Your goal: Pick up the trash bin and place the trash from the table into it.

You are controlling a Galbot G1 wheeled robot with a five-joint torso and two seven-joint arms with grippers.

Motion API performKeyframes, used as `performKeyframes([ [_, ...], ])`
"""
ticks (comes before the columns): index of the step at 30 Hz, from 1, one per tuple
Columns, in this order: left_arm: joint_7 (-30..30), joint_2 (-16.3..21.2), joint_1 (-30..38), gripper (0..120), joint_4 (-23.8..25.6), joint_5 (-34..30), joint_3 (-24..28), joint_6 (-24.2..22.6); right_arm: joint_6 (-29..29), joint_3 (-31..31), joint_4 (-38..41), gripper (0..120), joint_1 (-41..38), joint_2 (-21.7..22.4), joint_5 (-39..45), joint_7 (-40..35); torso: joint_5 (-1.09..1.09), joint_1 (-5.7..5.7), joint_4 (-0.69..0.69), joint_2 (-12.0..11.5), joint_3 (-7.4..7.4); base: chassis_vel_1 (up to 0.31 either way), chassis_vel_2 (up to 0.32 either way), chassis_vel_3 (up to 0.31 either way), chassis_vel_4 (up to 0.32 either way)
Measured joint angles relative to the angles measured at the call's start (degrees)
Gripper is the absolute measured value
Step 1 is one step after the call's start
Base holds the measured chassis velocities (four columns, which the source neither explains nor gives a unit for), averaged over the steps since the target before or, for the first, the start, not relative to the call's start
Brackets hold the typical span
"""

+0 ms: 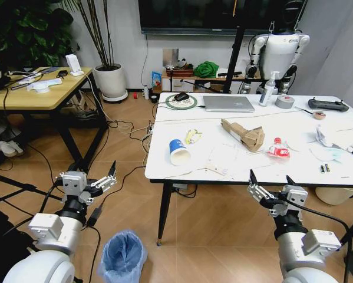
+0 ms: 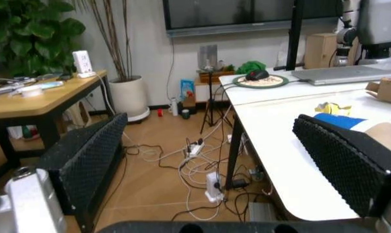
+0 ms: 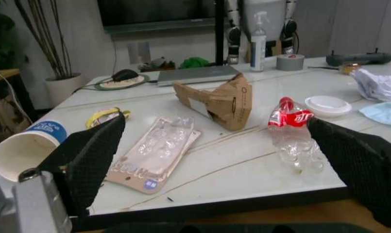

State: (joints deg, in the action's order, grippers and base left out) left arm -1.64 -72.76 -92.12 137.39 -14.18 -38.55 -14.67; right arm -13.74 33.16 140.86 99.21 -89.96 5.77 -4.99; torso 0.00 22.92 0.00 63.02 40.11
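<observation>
The trash bin (image 1: 124, 256), lined with a crinkled blue bag, stands on the floor between my arms, left of the table (image 1: 253, 172). My left gripper (image 1: 105, 180) hangs open and empty above and left of the bin, off the table's left edge. My right gripper (image 1: 270, 180) is open and empty at the table's front edge. Trash lies on the tabletop: a blue-white paper cup (image 1: 178, 152) on its side, a torn cardboard box (image 1: 243, 134), a crushed red-labelled bottle (image 1: 277, 148), a clear blister pack (image 3: 158, 150) and white papers (image 1: 326, 138).
A silver laptop (image 1: 228, 103), a grey tape roll (image 1: 285, 102) and a spray bottle (image 1: 267, 88) stand at the table's far side. A wooden desk (image 1: 35, 88) is at the left. Cables (image 1: 129, 127) lie on the floor. A cream bin (image 1: 335, 194) sits under the table's right end.
</observation>
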Motion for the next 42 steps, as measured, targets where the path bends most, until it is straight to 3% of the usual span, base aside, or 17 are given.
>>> performKeyframes([
  [21, 1.06, 3.80, -0.13, 100, -0.12, -3.11, -1.46, -0.92, 0.68, 0.76, -2.53, 100, -0.76, 0.94, 0.40, -0.14, 0.00, -0.01, 0.00, -0.03, -0.02, 0.000, 0.000, 0.000, 0.000],
  [34, 1.03, 4.30, -0.89, 100, -0.27, -3.00, -1.25, -1.35, 0.72, 0.49, -2.92, 100, -1.20, 0.59, 0.40, -0.15, 0.00, -1.28, 0.00, -2.82, -1.52, 0.000, 0.000, 0.000, 0.000],
  [42, 1.93, 3.72, -1.93, 100, -0.99, -2.04, -1.54, -0.44, 1.09, 0.05, -3.93, 100, -1.40, 0.33, 0.03, -0.10, 0.00, -2.60, 0.00, -5.84, -3.22, 0.000, 0.000, 0.000, 0.000],
])
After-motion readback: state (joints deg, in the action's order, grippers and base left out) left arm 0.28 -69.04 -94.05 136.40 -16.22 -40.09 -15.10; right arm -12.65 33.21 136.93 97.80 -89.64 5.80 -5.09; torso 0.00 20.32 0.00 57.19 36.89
